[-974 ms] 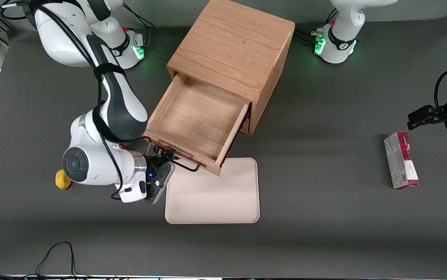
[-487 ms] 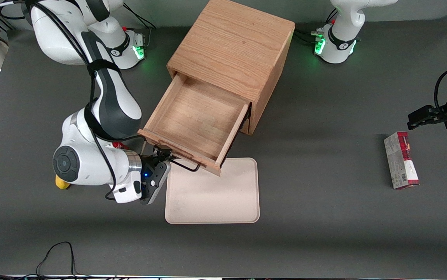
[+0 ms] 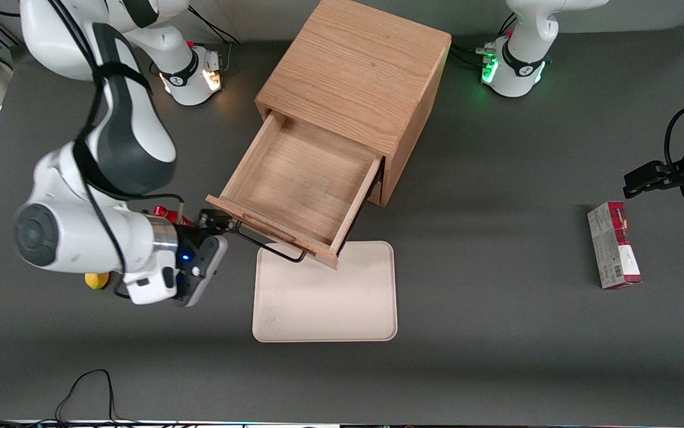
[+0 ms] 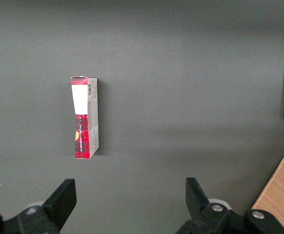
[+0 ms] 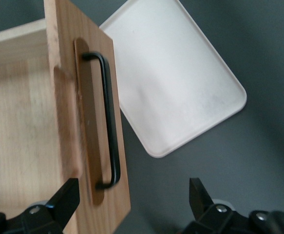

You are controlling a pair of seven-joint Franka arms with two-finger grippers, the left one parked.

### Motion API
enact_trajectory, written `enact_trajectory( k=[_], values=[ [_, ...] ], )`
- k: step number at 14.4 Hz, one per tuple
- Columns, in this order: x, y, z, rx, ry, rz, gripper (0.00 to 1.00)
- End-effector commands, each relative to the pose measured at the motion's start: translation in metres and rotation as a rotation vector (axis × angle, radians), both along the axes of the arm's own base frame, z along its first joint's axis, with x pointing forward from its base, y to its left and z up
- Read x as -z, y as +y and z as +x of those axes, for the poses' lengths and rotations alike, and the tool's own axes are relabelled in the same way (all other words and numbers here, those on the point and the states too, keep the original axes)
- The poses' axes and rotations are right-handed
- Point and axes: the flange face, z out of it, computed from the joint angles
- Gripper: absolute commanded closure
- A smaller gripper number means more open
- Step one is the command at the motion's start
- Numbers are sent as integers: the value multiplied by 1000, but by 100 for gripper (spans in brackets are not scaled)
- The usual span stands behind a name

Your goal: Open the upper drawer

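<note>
The light oak upper drawer with its black wire handle is seen pulled out of the box-like wooden cabinet. The right arm's gripper is held just beside the handle's end, fingers spread apart, nothing gripped.

The working arm wore glossy white shells with a dark grey panel along its forearm and a round grey cap on the joint just above the gripper. A black cable ran down the arm, strapped by a black band, past a silver ring at the wrist. The gripper was black, its fingers parted, with a small blue light on the camera housing beside it.
</note>
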Motion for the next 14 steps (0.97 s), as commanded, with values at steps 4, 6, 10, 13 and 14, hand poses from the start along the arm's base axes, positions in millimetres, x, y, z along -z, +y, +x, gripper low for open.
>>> enact_trajectory(
  k=[4, 6, 10, 13, 14],
  values=[
    [-29, -95, -48, 97, 39, -200, 0],
    [-27, -134, -60, 209, 77, -222, 0],
    [-39, -194, -67, 498, 112, -272, 0],
    [-60, -213, -75, 697, 115, -286, 1],
    [-64, -215, -79, 704, 111, -279, 0]
  ],
)
